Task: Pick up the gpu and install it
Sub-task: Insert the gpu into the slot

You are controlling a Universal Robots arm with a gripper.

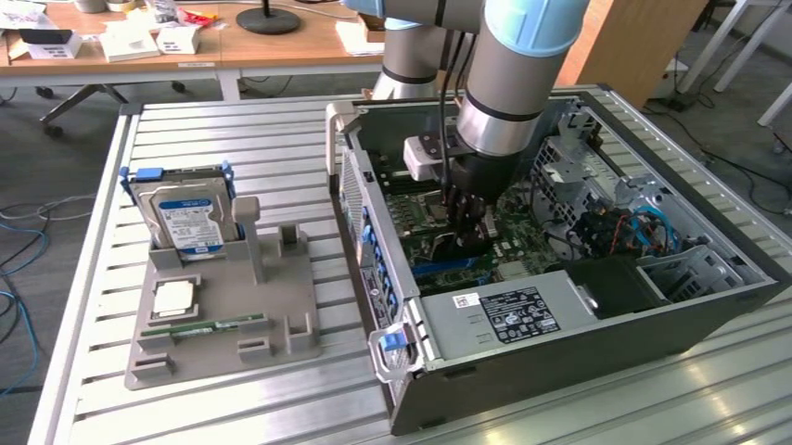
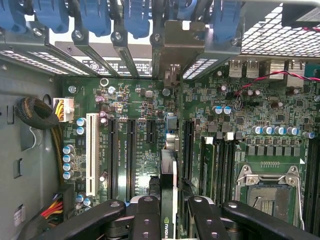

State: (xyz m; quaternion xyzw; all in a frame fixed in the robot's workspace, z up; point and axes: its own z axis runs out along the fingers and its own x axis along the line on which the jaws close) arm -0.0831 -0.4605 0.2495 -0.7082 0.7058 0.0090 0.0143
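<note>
While fingers [image 2: 145, 217] pinch gpu [image 2: 168, 172] edge-on, card sits directly beneath gripper [image 1: 466, 234], long axis toward rear brackets [image 2: 125, 55], seemingly just above motherboard [image 2: 140, 100]

The gpu [image 2: 168, 185], a thin black card seen edge-on, stands upright over the motherboard [image 2: 150, 105] slots, pinched by the gripper [image 2: 170, 204].

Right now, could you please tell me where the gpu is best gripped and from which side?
Likely by its upper edge, from straight above: the gpu stands on edge over the motherboard slots, flat faces outward, and the gripper pinches those faces there.
</note>
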